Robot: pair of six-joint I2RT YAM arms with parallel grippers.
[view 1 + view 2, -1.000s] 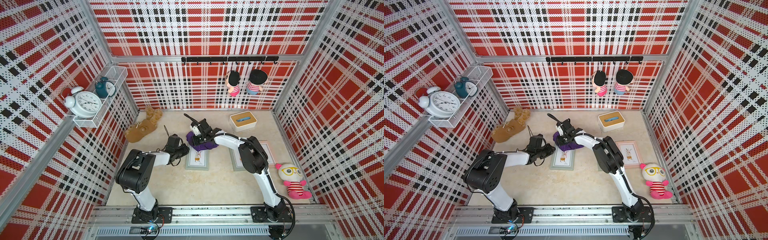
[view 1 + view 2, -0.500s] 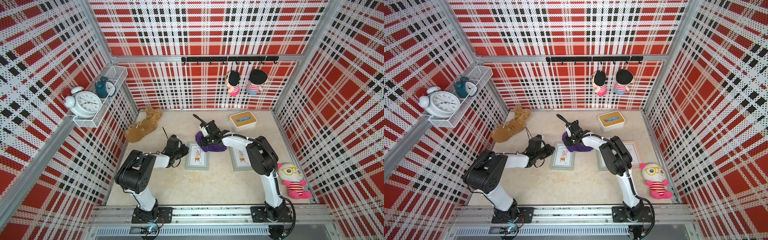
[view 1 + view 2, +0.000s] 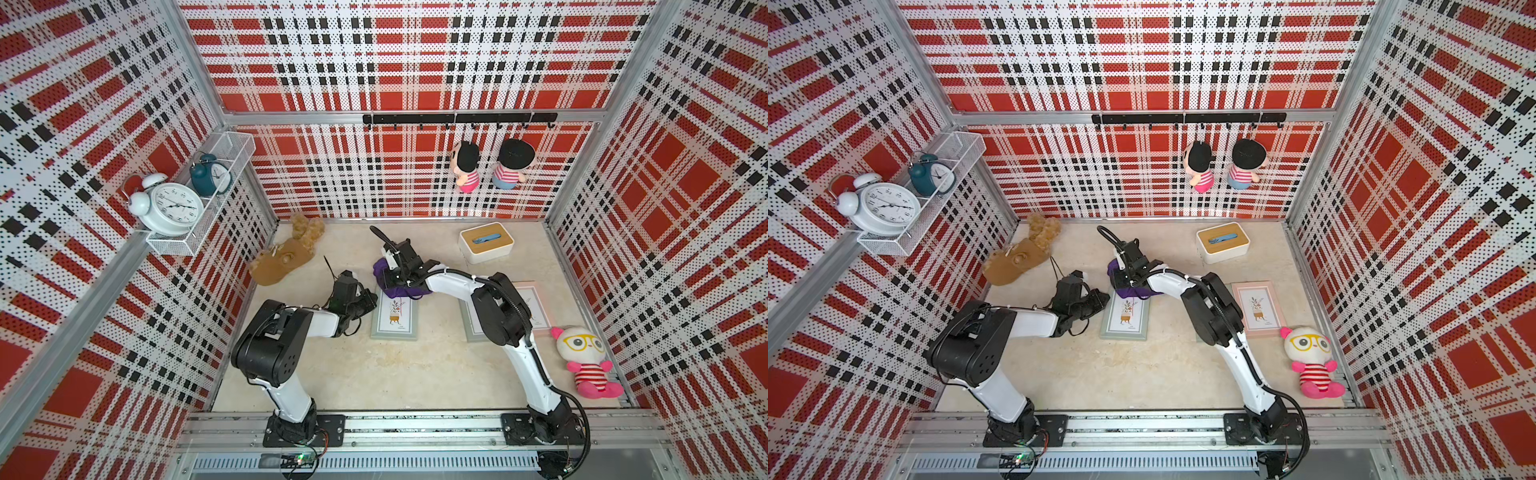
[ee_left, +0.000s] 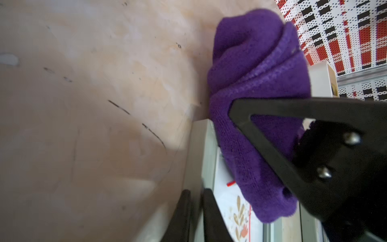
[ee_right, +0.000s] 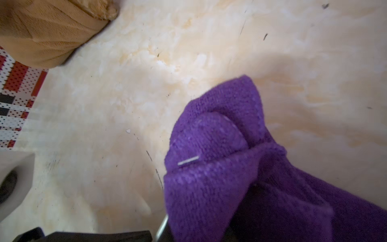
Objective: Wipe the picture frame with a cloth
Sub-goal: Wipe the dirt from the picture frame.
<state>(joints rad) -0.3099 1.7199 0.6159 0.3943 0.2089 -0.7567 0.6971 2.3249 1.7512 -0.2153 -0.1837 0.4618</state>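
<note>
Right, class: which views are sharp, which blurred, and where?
Both top views are sharp and evenly lit; left wrist view: the cloth shows its weave, the picture frame is soft; right wrist view: the brown plush toy is smeared.

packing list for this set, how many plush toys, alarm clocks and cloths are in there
plush toys: 4, a brown one, a white one with yellow glasses and two hanging dolls
alarm clocks: 2, white and teal
cloth: 1, purple
total: 7
</note>
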